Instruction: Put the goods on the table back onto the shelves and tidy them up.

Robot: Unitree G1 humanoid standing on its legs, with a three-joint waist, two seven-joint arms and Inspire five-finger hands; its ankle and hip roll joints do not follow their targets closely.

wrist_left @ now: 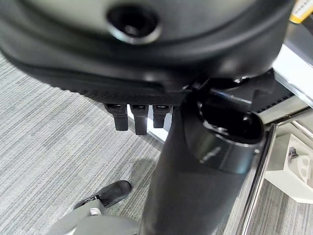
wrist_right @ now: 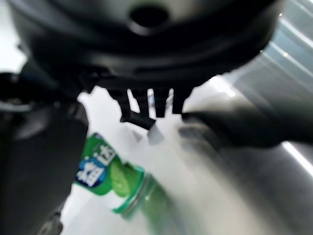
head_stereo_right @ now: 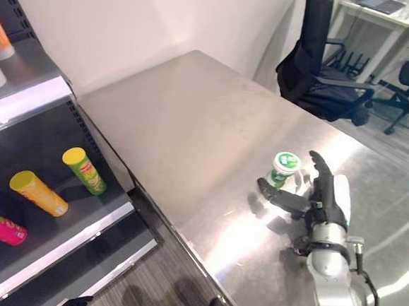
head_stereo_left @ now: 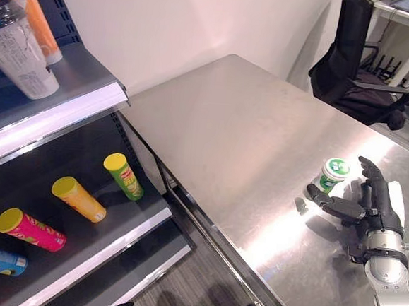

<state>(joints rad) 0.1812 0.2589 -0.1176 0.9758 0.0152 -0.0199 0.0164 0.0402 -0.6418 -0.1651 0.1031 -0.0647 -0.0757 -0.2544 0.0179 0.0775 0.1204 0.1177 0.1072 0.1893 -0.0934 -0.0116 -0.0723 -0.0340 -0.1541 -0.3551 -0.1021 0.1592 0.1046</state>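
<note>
Right now the right robot hand (head_stereo_left: 371,201) lies spread wide beside a small green tub (head_stereo_left: 332,174) on the tabletop (head_stereo_left: 249,128).
Its arm comes in low from the near right edge, palm turned toward the tub, fingers (head_stereo_left: 371,173) stretched straight past the tub's right side and thumb (head_stereo_left: 328,202) reaching across just in front of it; nothing is held, and whether a fingertip touches the tub I cannot tell. The tub stands upright, long axis vertical, its white-and-green lid facing up. The left robot hand (wrist_left: 137,115) hangs over grey carpet, fingers straight. Further left, on the shelf (head_stereo_left: 114,220), yellow-lidded tubes (head_stereo_left: 79,198) stand upright, well apart from the tub.
</note>
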